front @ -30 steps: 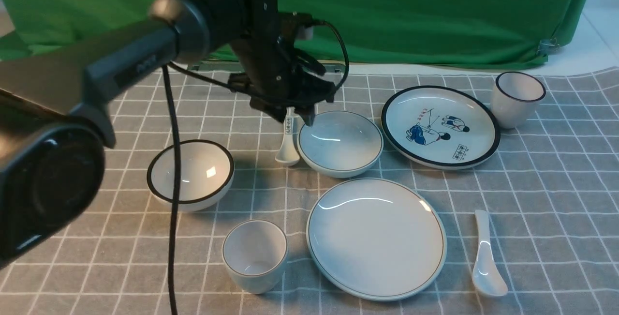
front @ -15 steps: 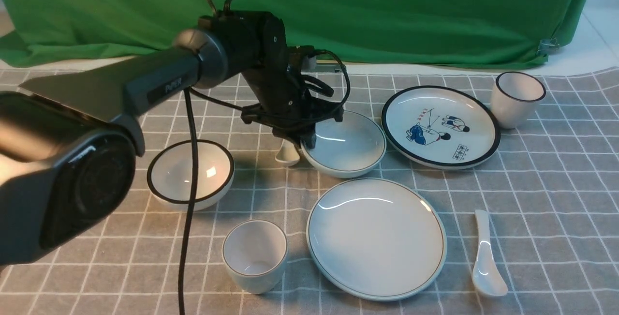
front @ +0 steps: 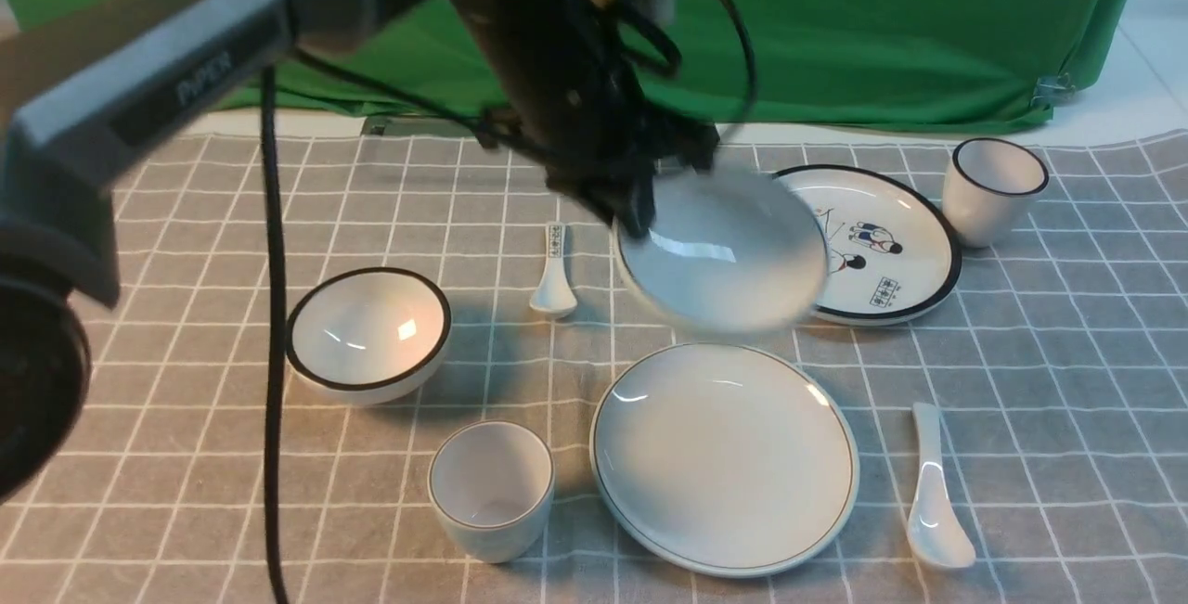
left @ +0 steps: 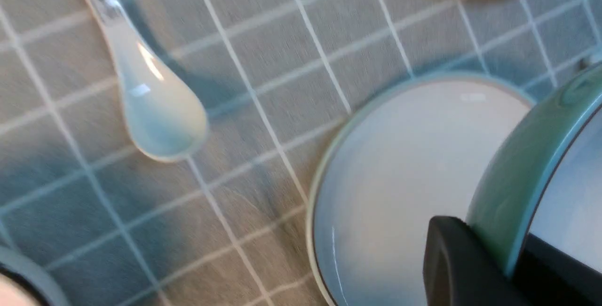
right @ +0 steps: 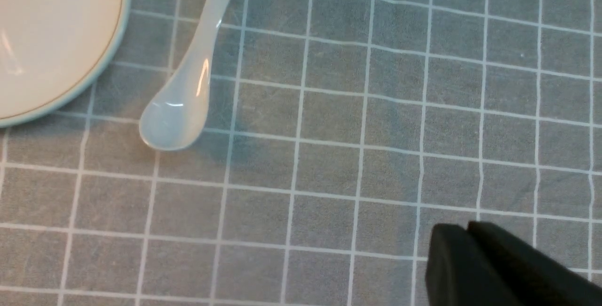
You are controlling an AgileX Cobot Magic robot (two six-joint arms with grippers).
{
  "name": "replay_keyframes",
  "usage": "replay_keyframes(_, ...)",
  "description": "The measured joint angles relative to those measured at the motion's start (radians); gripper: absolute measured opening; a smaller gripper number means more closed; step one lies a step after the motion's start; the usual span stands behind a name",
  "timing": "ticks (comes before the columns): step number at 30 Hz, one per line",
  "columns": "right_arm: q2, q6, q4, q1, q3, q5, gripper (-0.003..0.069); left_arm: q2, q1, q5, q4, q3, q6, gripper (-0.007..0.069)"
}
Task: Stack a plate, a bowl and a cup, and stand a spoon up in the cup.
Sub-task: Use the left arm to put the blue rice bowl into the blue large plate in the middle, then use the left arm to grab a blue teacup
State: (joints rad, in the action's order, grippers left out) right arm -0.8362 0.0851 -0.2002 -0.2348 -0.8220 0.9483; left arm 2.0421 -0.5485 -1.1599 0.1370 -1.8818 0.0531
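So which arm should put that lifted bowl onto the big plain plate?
Left. The left gripper grips the bowl by the rim, raised just beyond the plate. The right gripper sits shut and empty over bare cloth near the spoon.

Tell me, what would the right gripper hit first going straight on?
Probably just the checked tablecloth. The right gripper, jaws shut, points at bare cloth; the spoon and plate lie off to the side, though depth is hard to judge.

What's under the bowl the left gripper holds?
Left wrist view shows the plate below the bowl. From the front, the bowl hides part of the cartoon plate and cloth behind it.
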Motion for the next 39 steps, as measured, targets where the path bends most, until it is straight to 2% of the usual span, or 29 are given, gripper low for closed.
replay_keyframes(5, 0.000, -0.022, 0.000, 0.000, 0.000, 0.000, 0.0067, 0.014, -0.046, 0.169, 0.002, 0.211, 0.014, 0.0027)
replay_keyframes(8, 0.000, -0.052, 0.000, 0.000, 0.000, -0.002, 0.0069, 0.018, -0.046, 0.252, -0.008, 0.263, 0.028, 0.0027)
replay_keyframes(16, 0.000, -0.060, 0.000, 0.000, 0.000, -0.027, 0.0069, 0.018, -0.046, 0.287, 0.013, 0.283, 0.002, 0.0053)
replay_keyframes(20, 0.000, -0.060, 0.000, 0.000, 0.000, -0.030, 0.0069, 0.020, -0.046, 0.287, 0.064, 0.283, -0.033, 0.0167)
replay_keyframes(22, 0.000, -0.058, 0.000, 0.000, 0.000, -0.030, 0.0069, 0.020, -0.046, 0.260, 0.052, 0.269, -0.046, 0.0270)
replay_keyframes(25, 0.000, -0.057, 0.000, 0.000, 0.000, -0.030, 0.0069, 0.000, -0.046, 0.168, -0.060, 0.221, 0.009, 0.0348)
replay_keyframes(26, 0.000, -0.057, 0.000, 0.000, 0.000, -0.031, 0.0069, -0.027, -0.046, 0.107, -0.165, 0.190, 0.060, 0.0367)
replay_keyframes(27, 0.000, -0.057, 0.000, 0.000, 0.000, -0.032, 0.0069, -0.036, -0.046, 0.100, -0.178, 0.187, 0.066, 0.0368)
replay_keyframes(29, 0.000, -0.057, 0.000, 0.000, 0.000, -0.037, 0.0069, -0.098, -0.039, 0.045, -0.297, 0.170, 0.121, 0.0353)
replay_keyframes(31, 0.000, -0.057, 0.000, 0.000, 0.000, -0.042, 0.0069, -0.190, -0.016, 0.006, -0.358, 0.180, 0.159, 0.0283)
replay_keyframes(35, 0.000, -0.057, 0.000, 0.000, 0.000, -0.052, 0.0069, -0.325, 0.040, -0.004, -0.321, 0.285, 0.187, 0.0148)
replay_keyframes(39, 0.000, -0.056, 0.000, 0.000, 0.000, -0.058, 0.0069, -0.416, 0.084, 0.018, -0.230, 0.464, 0.193, 0.0055)
